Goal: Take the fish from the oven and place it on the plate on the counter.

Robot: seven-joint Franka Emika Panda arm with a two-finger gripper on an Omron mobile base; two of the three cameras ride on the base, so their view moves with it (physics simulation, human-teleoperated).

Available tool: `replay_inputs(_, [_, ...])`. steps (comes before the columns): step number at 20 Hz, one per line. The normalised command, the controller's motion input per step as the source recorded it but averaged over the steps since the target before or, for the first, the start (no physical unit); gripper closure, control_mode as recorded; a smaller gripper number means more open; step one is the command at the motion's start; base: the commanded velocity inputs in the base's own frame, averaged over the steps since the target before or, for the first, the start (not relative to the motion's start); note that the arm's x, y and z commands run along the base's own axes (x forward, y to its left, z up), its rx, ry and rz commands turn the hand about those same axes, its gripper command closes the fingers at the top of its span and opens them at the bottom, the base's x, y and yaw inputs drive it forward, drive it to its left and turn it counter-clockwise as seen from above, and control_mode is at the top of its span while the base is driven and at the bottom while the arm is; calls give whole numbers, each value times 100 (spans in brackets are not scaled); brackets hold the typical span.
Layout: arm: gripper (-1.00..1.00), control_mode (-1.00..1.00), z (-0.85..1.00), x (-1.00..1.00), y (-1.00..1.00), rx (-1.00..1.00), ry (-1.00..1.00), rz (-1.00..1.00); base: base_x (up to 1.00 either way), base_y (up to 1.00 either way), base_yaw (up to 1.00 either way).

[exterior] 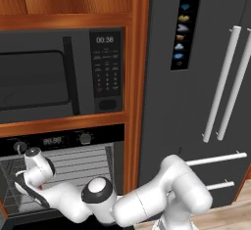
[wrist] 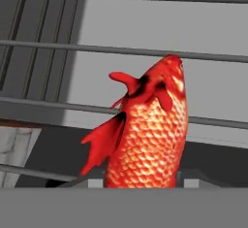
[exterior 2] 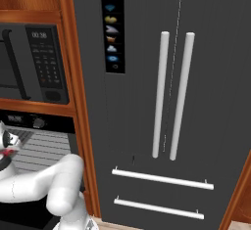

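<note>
Red-orange scaled fish (wrist: 150,130) with forked tail: rising between the gripper (exterior: 30,185) tips inside the black built-in oven (exterior: 63,141); whether the jaws are clamping it I cannot tell. Advisable: be squeezing mid-body, withdrawing level between the grey wire racks (wrist: 121,50), clearing the oven opening.

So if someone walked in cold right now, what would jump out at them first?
The red-orange fish, scaly and bright, rearing close before the hand camera against the oven's grey wire racks. Next, the white arm reaching low into the open oven under the microwave. To the right, the tall dark fridge with long silver handles.
</note>
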Motion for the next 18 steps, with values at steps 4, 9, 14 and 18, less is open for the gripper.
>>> replay_inputs(4, [100,-100,17,-47,-34,3,-1,14,0,0,0])
replay_inputs(9, [100,-100,51,-71,-46,0,0,16,0,0,0])
replay_inputs(14, [100,-100,53,-100,-68,2,-6,12,0,0,0])
replay_inputs(18, [100,-100,73,-92,-79,1,-5,12,0,0,0])
